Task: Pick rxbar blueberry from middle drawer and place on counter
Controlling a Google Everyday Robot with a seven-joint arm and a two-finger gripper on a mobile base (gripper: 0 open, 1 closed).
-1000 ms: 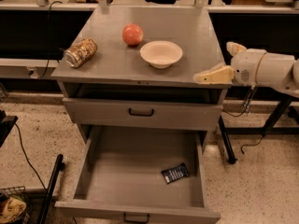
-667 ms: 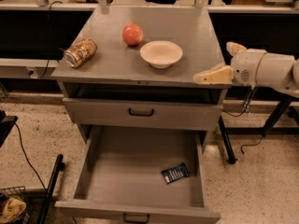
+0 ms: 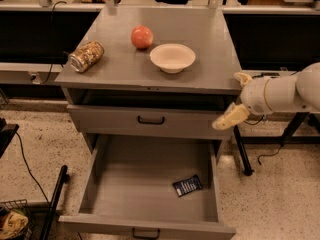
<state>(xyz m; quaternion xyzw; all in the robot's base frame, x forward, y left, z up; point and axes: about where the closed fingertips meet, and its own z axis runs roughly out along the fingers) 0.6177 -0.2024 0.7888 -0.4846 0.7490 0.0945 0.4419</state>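
Observation:
The rxbar blueberry [image 3: 187, 185], a small dark wrapper with pale lettering, lies flat on the floor of the open middle drawer [image 3: 135, 184], toward its right side. My gripper [image 3: 228, 118] hangs at the cabinet's right edge, below the counter [image 3: 212, 39] and level with the closed upper drawer front. It is above and to the right of the bar, well apart from it, and holds nothing that I can see. My white arm reaches in from the right.
On the counter stand a white bowl [image 3: 172, 57], a red apple [image 3: 142, 36] and a patterned tin can [image 3: 86, 56] lying on its side. The upper drawer front [image 3: 150, 120] is closed. A black pole [image 3: 52, 204] and a basket [image 3: 12, 221] are at lower left. A dark table leg [image 3: 242, 154] is at right.
My gripper has dropped from counter-edge height to the level of the upper drawer front and moved slightly left. The bar and the counter objects have not moved.

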